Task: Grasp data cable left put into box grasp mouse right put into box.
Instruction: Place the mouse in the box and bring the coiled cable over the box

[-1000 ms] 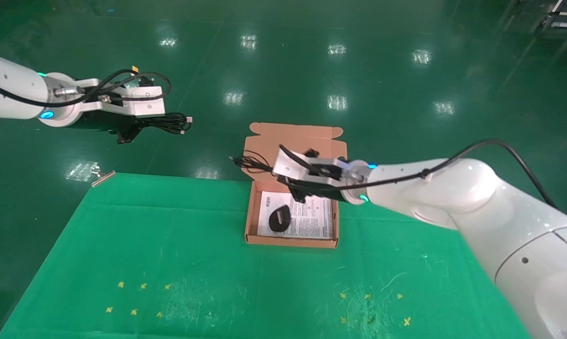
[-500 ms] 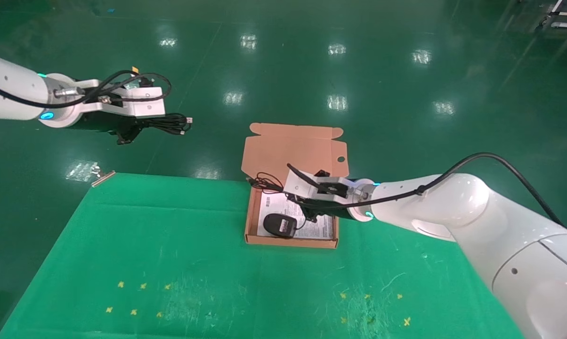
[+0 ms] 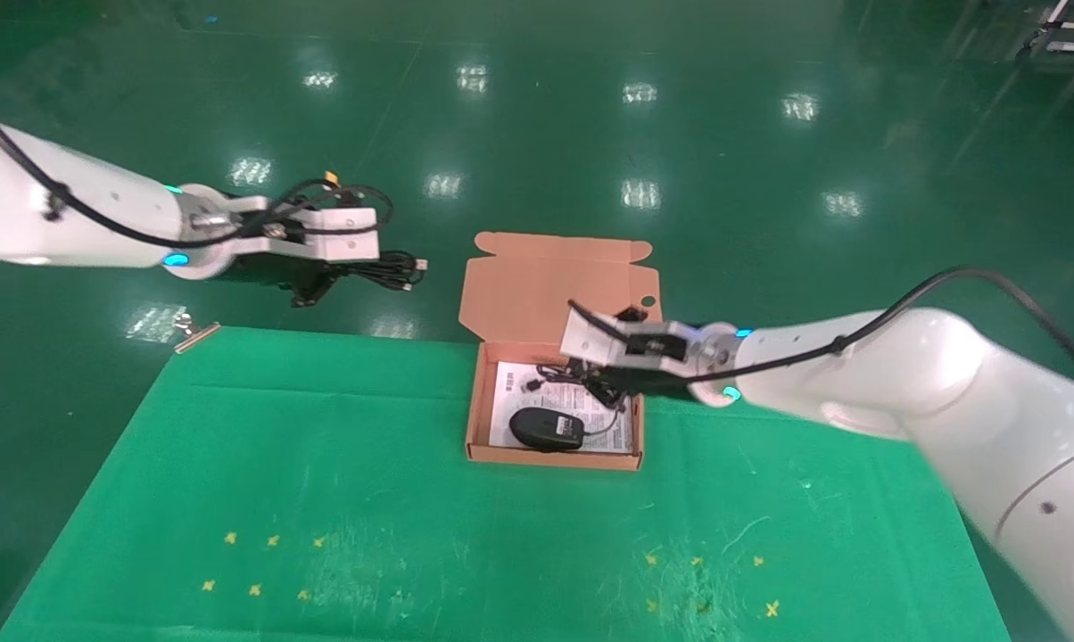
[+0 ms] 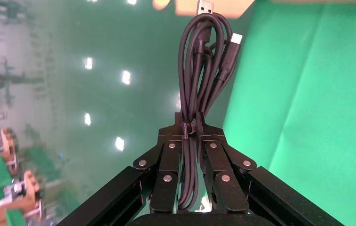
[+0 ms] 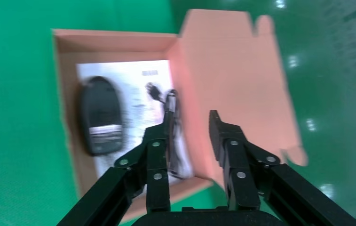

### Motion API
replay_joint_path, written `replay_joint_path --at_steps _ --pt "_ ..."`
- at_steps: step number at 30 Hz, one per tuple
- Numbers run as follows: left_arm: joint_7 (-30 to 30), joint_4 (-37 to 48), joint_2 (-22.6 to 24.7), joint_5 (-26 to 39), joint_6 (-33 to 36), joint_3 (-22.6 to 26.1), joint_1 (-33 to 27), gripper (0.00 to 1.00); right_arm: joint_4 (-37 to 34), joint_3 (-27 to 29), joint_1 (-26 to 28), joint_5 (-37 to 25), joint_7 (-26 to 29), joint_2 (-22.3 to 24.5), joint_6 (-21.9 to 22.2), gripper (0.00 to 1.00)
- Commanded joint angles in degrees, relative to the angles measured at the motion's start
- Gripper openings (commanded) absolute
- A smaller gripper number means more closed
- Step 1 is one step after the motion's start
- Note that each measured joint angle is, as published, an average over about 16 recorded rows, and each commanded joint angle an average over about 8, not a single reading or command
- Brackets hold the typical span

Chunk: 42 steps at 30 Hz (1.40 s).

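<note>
My right tool (image 3: 601,379) had let go: its fingers (image 5: 158,141) stood apart and empty just over the box (image 3: 476,419). The mouse (image 3: 548,429), held by the cord a second earlier, now lay flat on the printed sheet (image 3: 610,435) in the near part of the box, its cord (image 5: 172,122) loosely bunched on the sheet at the hinge end rather than trailing over the far edge. I judged the mouse half of the job done.

My left tool (image 4: 191,134) was clenched on the data cable (image 4: 203,70), gripping the bundle at its tie, with the silver plug (image 3: 419,265) pointing toward the box. That arm had swung nearer since a second before, yet the bundle hung off the tabletop (image 3: 323,464), over the floor (image 3: 724,143), beside the open lid (image 3: 559,281). What remained, I reckoned, was clearing my right arm from above the box so the cable could come down beside the mouse.
</note>
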Motion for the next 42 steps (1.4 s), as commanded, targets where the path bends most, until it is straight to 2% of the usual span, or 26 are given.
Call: replay_joint_path --at_steps 1,8,15,21,26,30,34,42 --pt "0.7 0.6 1.1 -0.4 -1.3 0.0 1.0 0.0 1.1 0.0 0.4 0.0 0.2 1.1 -0.2 1.0" --pt "6.4 5.4 6.9 -3.8 -7.5 -0.5 4.4 0.0 10.1 -0.8 3.1 -3.1 4.5 10.8 0.4 1.0" --pt "13.2 9.4 11.4 -9.4 -12.6 0.5 7.8 0.0 22.2 -3.0 5.0 -8.8 13.6 21.7 1.1 1.0" --pt "15.8 7.9 12.1 -15.6 -15.5 5.0 10.5 0.0 33.6 -4.7 6.3 -14.8 23.3 29.6 0.9 1.0" --pt "15.8 6.2 12.2 -19.6 -17.5 10.0 11.6 0.0 40.3 -5.7 7.6 -20.5 31.2 33.7 0.1 1.0" --pt "15.6 5.3 12.2 -21.5 -19.0 13.0 11.8 0.49 43.4 -6.1 8.3 -24.1 35.7 35.2 -0.4 1.0" --pt "15.3 5.0 12.1 -22.4 -20.2 14.7 11.7 0.99 45.0 -6.4 8.5 -26.0 37.6 35.8 -0.6 1.0" --pt "15.4 5.2 12.1 -22.4 -20.3 14.7 11.6 1.0 44.9 -6.5 8.6 -26.1 37.4 35.7 -0.7 1.0"
